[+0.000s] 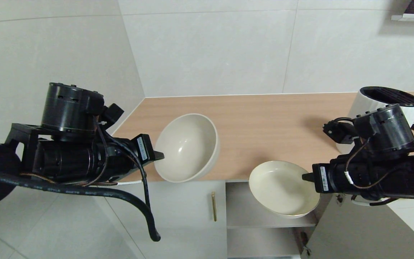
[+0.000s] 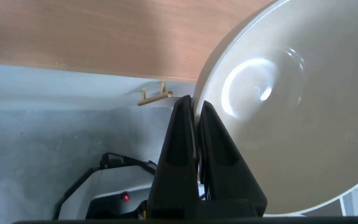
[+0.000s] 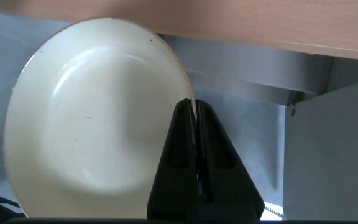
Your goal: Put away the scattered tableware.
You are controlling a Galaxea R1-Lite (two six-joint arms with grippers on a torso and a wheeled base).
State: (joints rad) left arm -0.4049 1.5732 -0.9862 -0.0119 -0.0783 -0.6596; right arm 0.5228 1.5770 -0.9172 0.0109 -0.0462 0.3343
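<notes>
The left tool (image 1: 158, 156) is clamped on the rim of a deep, round bowl (image 1: 187, 147), cream and glossy, held tilted so its hollow faces the head camera. The bowl hangs over the front edge of the desk (image 1: 264, 122), a flat top with a pale wood grain. From the left wrist, the 2 black wedge-shaped fingers (image 2: 182, 143) pinch the thin rim, 1 on each side, and a bright glare spot sits on the smooth inner glaze.

The right tool (image 1: 306, 176) grips the rim of a shallow cream plate (image 1: 282, 189) with a low raised lip. The plate hangs in front of the open cupboard below the desk, above a plain grey shelf (image 1: 246, 212). The right wrist view adds small dark specks on the plate's face and the grey door (image 3: 334, 149) standing open to one side.

A slim brass handle (image 1: 214, 205) stands upright on the closed grey front next to the opening. A white cylindrical canister (image 1: 358, 108) with a black slotted top stands on the desk behind the right arm.
</notes>
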